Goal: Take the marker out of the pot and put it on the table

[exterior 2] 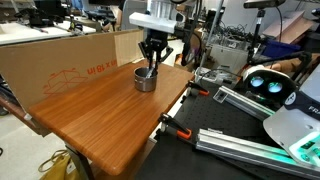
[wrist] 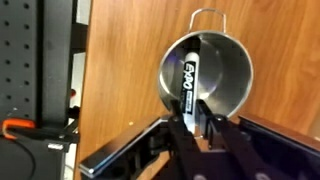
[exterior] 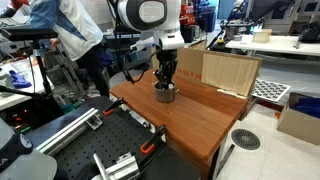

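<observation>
Black gripper [wrist: 197, 122] inside a small shiny silver pot [wrist: 236, 75].
Jaws pinch narrowly on the slim white marker [wrist: 189, 75], apparently to lift it onto the reddish-brown wooden table [wrist: 120, 80].

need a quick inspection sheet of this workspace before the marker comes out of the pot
surface: wooden table, bare wood around the pot
job's things: marker lies slanted inside the upright pot
clutter: cardboard box along the table's edge
grippers: gripper low over the pot, fingers either side of the marker's end; marker gripped
cables: dark loop by the robot base
surroundings: person, black perforated bench
</observation>
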Motion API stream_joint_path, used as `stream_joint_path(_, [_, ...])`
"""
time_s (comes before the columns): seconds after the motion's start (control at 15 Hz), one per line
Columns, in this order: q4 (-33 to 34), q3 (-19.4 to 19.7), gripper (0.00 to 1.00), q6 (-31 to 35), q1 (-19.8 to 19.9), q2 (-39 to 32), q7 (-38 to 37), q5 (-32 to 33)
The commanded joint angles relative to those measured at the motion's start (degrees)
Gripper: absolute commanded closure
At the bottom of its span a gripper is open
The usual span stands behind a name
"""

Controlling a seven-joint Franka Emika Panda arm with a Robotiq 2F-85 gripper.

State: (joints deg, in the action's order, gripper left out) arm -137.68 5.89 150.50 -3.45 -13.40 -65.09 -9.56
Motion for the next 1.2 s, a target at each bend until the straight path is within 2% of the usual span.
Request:
stream_joint_path(0.0, [0.42,0.56,0.95,-0.08,-0.37,-0.44,-0.29,1.57])
stream_joint_path(0.07, [0.44,0.56,0.79,-0.12,-0.36,-0.44,-0.31,1.57])
stream_joint_path(0.13, [0.45,0.57,0.53,-0.18,-0.34,-0.45,-0.32,1.57])
stream_joint_path(0.2, [0.45,0.54,0.53,-0.24,-0.31,-0.43,-0.30,1.46])
stream_joint_path(0.27, [0.44,0.51,0.49,-0.23,-0.29,-0.43,-0.25,1.35])
stream_joint_path(0.4, [0.37,0.49,0.34,-0.01,-0.25,-0.38,-0.10,1.29])
stream_joint_path(0.47, [0.36,0.45,0.76,0.12,-0.21,-0.37,0.06,1.22])
stream_joint_path(0.53, [0.31,0.52,0.72,0.09,-0.26,-0.34,0.02,1.45])
stream_joint_path(0.6, [0.32,0.52,0.73,0.07,-0.26,-0.35,0.04,1.48])
stream_joint_path(0.8, [0.28,0.56,0.96,0.11,-0.35,-0.31,-0.05,1.70])
stream_joint_path(0.87, [0.31,0.60,0.99,0.19,-0.37,-0.29,-0.10,1.80])
stream_joint_path(0.93, [0.34,0.62,0.95,0.16,-0.39,-0.28,-0.11,1.90])
stream_joint_path(1.13, [0.15,0.42,0.95,0.31,-0.20,0.17,0.38,1.50])
